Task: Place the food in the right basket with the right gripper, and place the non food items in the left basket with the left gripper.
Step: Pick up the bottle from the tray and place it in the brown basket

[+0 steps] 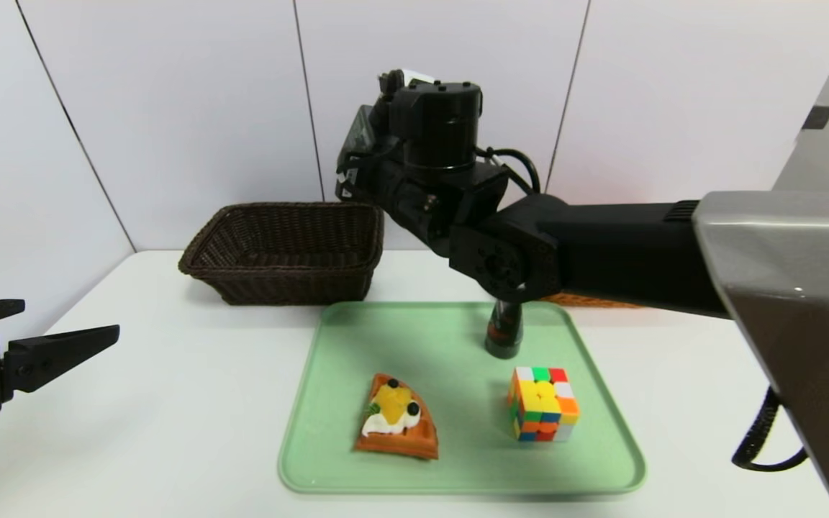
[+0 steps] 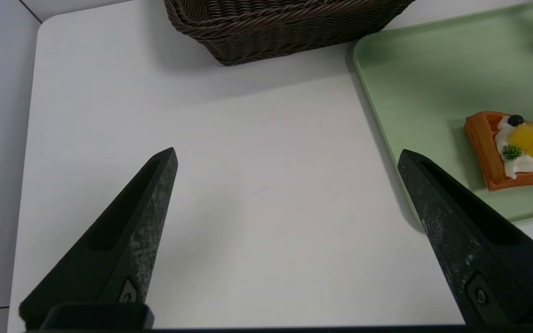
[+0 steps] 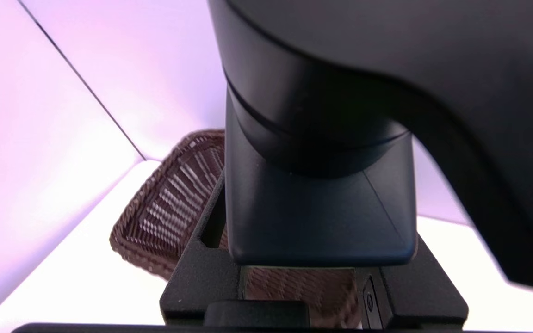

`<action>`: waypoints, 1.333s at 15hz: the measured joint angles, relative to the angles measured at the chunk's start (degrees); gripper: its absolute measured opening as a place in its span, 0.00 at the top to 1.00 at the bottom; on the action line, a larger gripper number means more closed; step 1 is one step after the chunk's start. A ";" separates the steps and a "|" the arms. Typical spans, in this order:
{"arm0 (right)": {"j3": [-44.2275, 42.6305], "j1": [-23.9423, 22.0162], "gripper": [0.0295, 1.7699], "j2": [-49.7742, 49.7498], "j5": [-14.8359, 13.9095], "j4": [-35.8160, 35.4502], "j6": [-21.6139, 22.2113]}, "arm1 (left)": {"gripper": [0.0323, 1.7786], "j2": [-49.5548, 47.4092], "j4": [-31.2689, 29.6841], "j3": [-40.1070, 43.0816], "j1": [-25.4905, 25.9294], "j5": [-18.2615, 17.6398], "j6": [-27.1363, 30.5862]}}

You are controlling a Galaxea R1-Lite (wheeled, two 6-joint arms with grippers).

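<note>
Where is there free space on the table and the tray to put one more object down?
Free: the white table between the dark basket, the green tray and the left end effector; also the tray's near-left part beside the waffle. Crowded: the tray's right half, with the cube and a dark bottle under the right arm.

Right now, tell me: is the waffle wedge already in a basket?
No, the waffle wedge lies on the green tray, beside the puzzle cube.
</note>
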 joint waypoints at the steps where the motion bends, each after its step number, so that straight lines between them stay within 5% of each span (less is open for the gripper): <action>1: -0.05 -0.22 0.66 1.40 0.33 -2.49 -0.05 | 0.05 0.13 -0.04 0.01 -0.59 0.11 -0.02; 6: -0.07 -1.08 0.66 8.05 2.65 -10.58 -1.54 | 0.05 1.29 -0.09 -0.18 -2.67 1.22 -0.04; 20: -0.11 -2.57 0.66 13.09 5.71 -12.54 -2.52 | 0.05 1.97 -0.09 -0.09 -6.58 4.57 -0.04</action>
